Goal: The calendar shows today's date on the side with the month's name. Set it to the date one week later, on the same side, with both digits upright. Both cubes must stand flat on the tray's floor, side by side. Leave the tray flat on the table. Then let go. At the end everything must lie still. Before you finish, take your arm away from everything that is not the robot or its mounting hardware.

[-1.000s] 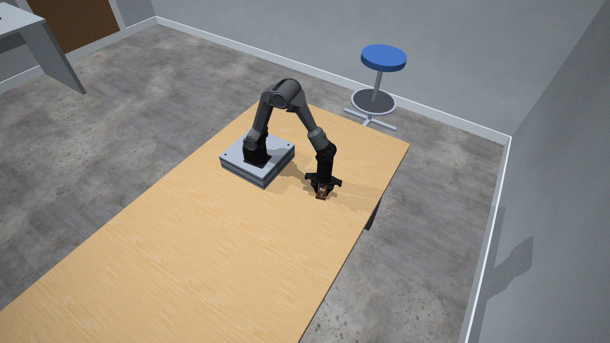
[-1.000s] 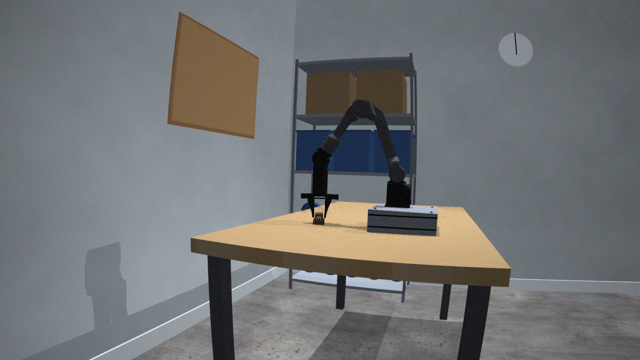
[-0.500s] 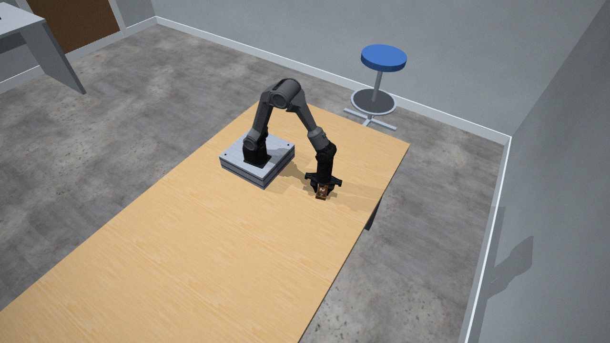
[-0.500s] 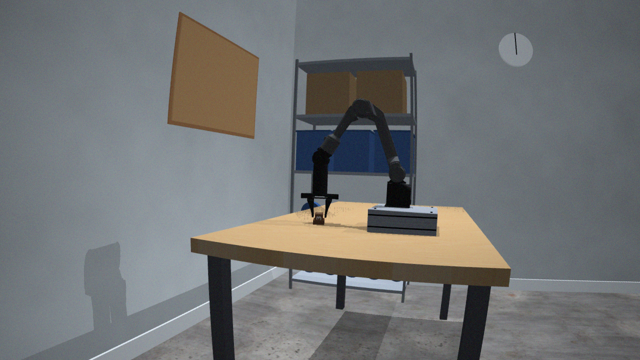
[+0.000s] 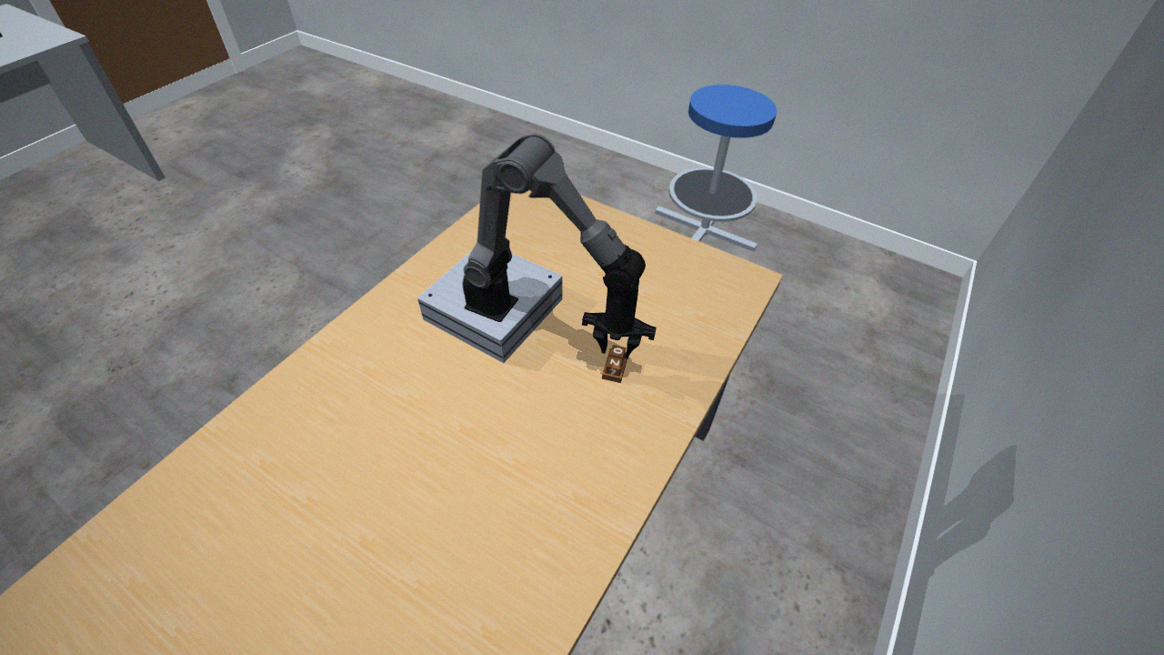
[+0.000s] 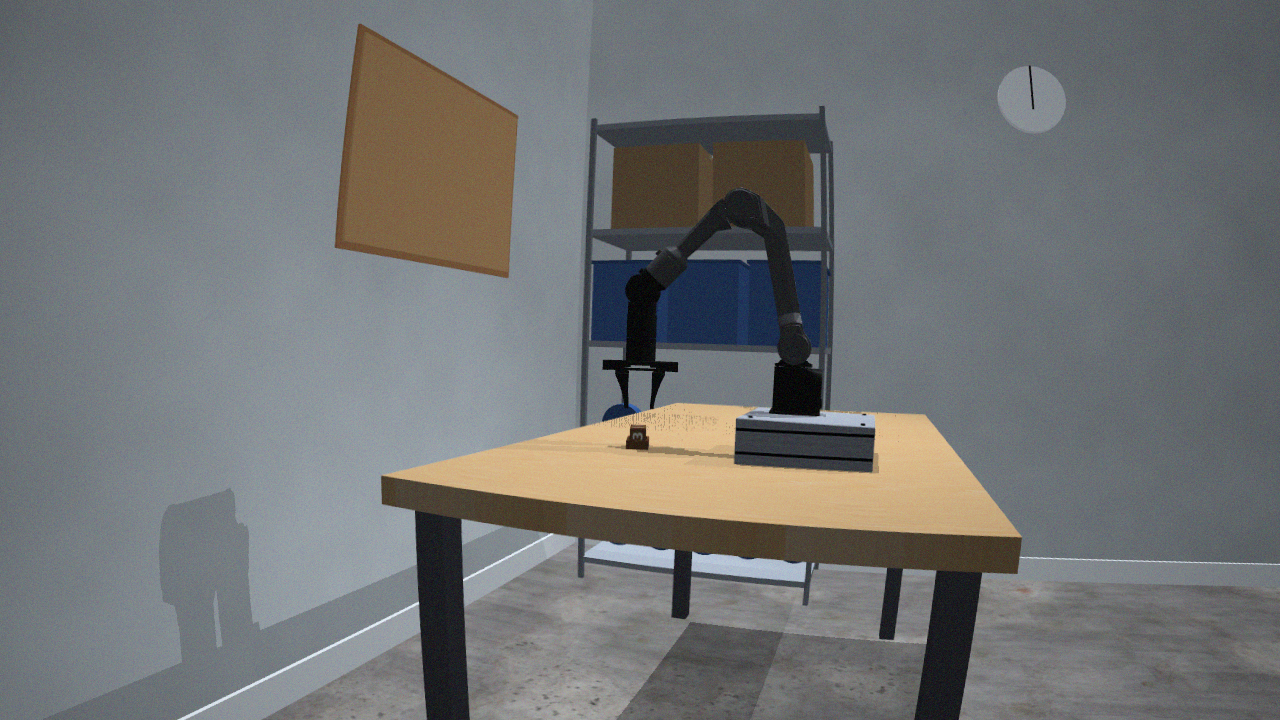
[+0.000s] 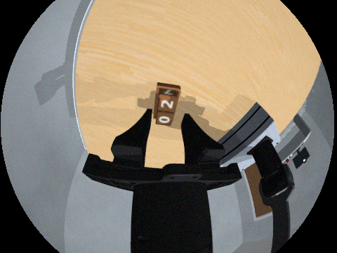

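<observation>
Released, my black two-fingered gripper (image 5: 616, 352) (image 6: 639, 407) (image 7: 167, 117) hovers over brown, white-numbered cubes (image 5: 615, 361) (image 6: 637, 436) (image 7: 166, 105); likely between turns, I should check digits (then regrip or retreat)

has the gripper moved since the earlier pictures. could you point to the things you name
Yes, up: in the exterior view the gripper (image 5: 617, 351) (image 6: 640, 407) (image 7: 167, 117) now has its fingertips above the cubes (image 5: 616, 357) (image 6: 637, 435) (image 7: 166, 107), no longer beside them.
</observation>
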Controlling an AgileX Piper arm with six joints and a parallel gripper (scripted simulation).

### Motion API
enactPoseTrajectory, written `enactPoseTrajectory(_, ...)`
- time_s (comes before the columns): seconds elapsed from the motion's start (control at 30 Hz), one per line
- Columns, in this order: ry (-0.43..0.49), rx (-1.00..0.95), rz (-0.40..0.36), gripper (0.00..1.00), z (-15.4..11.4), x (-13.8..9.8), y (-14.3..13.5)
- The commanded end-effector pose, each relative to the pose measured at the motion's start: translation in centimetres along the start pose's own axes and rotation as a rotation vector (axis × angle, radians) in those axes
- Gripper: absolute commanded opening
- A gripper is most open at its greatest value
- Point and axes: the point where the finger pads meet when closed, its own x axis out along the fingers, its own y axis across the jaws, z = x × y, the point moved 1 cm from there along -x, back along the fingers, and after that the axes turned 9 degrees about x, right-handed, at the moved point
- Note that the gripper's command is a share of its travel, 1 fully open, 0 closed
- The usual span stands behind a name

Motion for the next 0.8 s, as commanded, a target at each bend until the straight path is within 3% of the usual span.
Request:
enactPoseTrajectory(0.0, 0.0, 0.001, 0.004, 0.61, 0.0, -1.1, 0.1)
enactPoseTrajectory(0.13, 0.0, 0.001, 0.004, 0.61, 0.0, -2.8, 0.1)
enactPoseTrajectory(0.47, 0.001, 0.001, 0.0, 0.61, 0.0, -3.8, 0.0)
enactPoseTrajectory(0.5, 0.001, 0.001, 0.0, 1.0, 0.0, -3.8, 0.0)
enactPoseTrajectory(0.77, 0.001, 0.001, 0.0, 1.0, 0.0, -3.8, 0.0)
